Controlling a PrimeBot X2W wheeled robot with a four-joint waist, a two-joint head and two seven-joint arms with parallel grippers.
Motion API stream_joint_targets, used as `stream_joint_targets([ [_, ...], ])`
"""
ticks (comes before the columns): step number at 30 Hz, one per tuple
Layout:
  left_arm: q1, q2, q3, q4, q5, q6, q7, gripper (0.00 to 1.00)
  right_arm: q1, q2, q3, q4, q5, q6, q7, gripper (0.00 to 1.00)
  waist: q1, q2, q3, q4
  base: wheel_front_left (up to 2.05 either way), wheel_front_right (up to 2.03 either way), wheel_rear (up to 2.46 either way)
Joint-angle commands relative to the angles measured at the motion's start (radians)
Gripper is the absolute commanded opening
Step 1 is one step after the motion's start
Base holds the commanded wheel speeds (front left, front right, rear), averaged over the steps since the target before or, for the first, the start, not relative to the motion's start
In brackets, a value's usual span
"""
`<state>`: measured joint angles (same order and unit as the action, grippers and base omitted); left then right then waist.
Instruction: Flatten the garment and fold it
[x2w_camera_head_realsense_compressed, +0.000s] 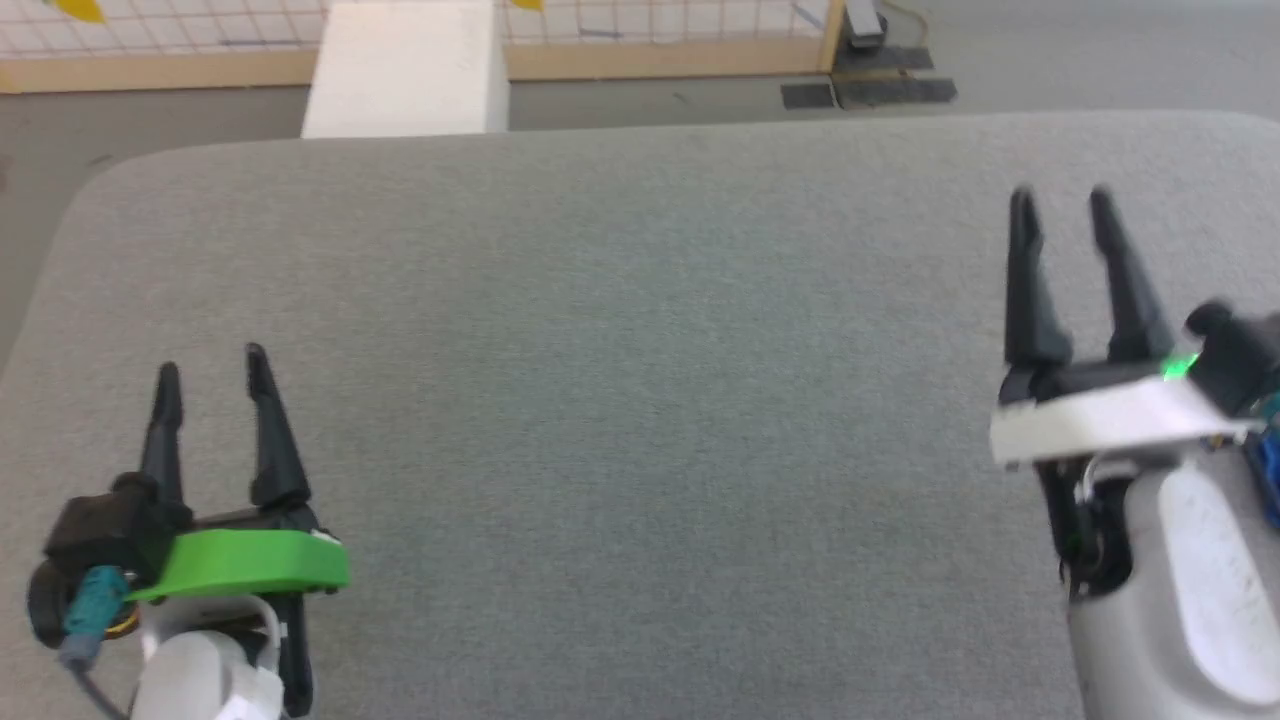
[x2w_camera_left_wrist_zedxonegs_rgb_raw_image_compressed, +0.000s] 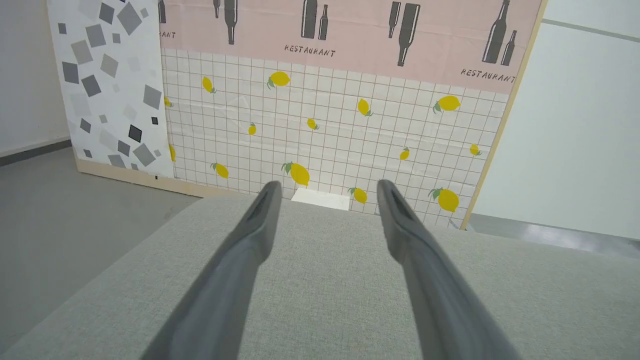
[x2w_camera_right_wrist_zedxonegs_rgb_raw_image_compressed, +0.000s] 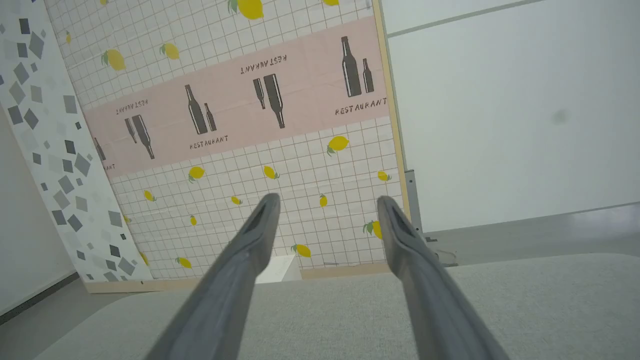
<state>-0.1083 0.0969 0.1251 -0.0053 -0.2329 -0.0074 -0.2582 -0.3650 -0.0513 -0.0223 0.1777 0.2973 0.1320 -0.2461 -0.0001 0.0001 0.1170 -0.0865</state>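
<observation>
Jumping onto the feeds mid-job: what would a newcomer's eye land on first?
Two pairs of long dark fingers spread open over the grey cloth-covered table: the left gripper at lower left, with a bright green bracket, and the right gripper farther forward at the right. Behind the table stands a backdrop of yellow lemons on a white grid under a pink band of bottles.

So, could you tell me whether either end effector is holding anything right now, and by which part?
Nothing is held. The left end effector and the right end effector both stand open over the grey fabric surface, with nothing in either.
</observation>
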Motion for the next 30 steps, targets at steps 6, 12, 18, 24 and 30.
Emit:
stream_joint_targets([
  [6,0.009,-0.017,-0.055,0.055,0.031,-0.016,-0.004,1.00,0.104,0.001,0.016,0.012,-0.056,-0.001,-0.015,1.00,0.0001,-0.0001,-0.035,0.047,0.00,0.00,0.00],
  [12,0.016,-0.030,-0.097,0.084,0.051,-0.015,-0.004,1.00,0.189,0.001,0.024,-0.021,-0.080,-0.001,-0.015,1.00,0.0001,-0.0001,-0.035,0.058,0.00,0.00,0.00],
  [18,0.032,-0.039,-0.110,0.094,0.051,-0.011,-0.004,1.00,0.251,0.001,0.025,-0.035,-0.088,-0.001,-0.015,1.00,0.0001,-0.0001,-0.036,0.052,0.00,0.00,0.00],
  [24,0.045,-0.043,-0.115,0.111,0.053,-0.005,-0.004,1.00,0.289,0.001,0.022,-0.040,-0.085,-0.001,-0.016,1.00,0.0001,-0.0001,-0.031,0.045,0.00,0.00,0.00],
  [30,0.045,-0.044,-0.131,0.138,0.073,-0.012,-0.004,1.00,0.292,0.001,0.018,-0.041,-0.072,-0.001,-0.016,1.00,0.0001,-0.0001,-0.022,0.044,0.00,0.00,0.00],
])
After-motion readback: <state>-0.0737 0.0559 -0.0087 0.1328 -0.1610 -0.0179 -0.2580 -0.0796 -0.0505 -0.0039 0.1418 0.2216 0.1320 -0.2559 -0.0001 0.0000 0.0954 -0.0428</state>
